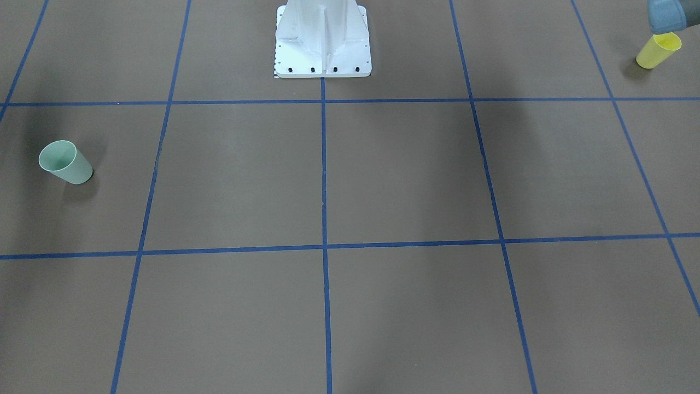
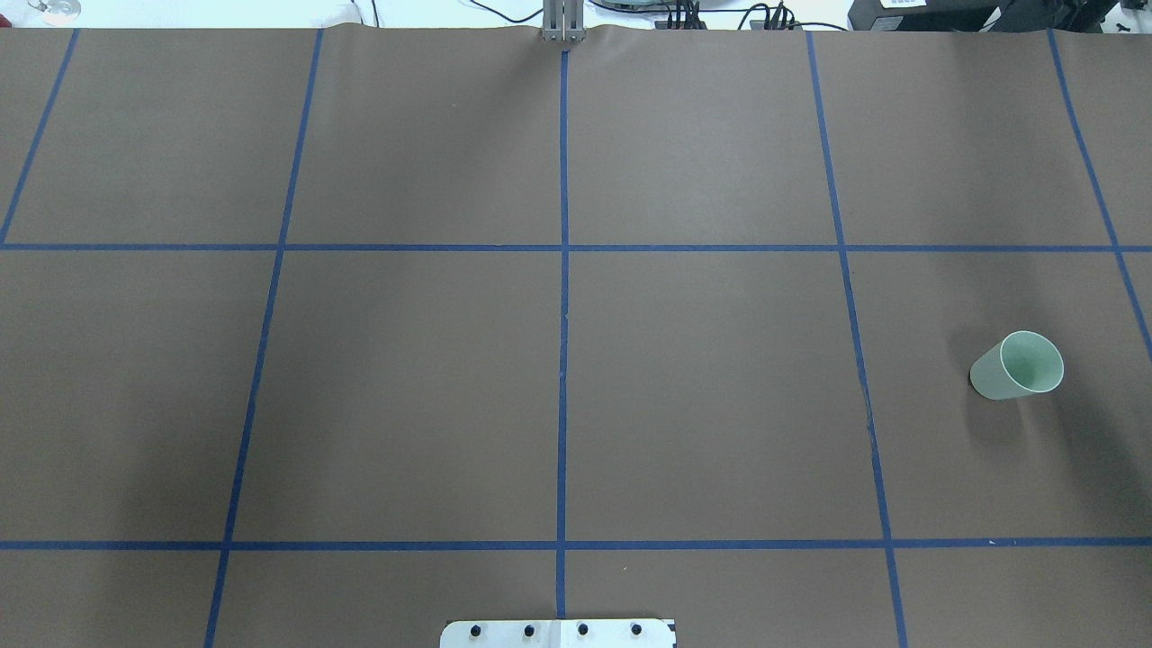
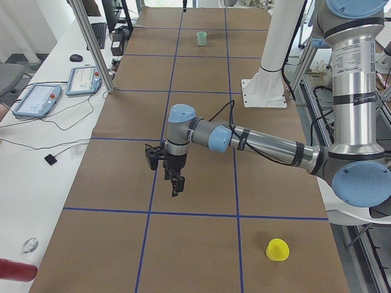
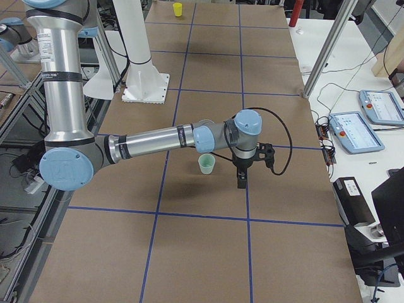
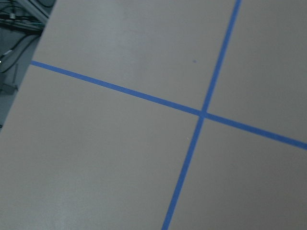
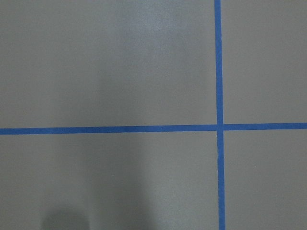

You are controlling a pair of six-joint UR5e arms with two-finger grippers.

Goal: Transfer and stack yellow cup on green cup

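As the cups lie: the yellow cup point(image 1: 659, 50) stands upright at the robot's left end of the table point(image 1: 415, 175), the green cup point(image 1: 65, 162) upright towards the right end, well apart
Done: nothing that we can see (neither cup is lifted)
To do: grip the yellow cup, carry it across, nest it in the green cup
Left gripper point(image 3: 175, 188): hangs over the table, apart from the yellow cup; its fingers are spread
Right gripper point(image 4: 240, 182): near the green cup; its fingers are spread too
Hidden: the overhead view misses the yellow cup and both arms; the wrist views show us only table, blue tape point(image 5: 201, 114) and some cables beyond the table's edge
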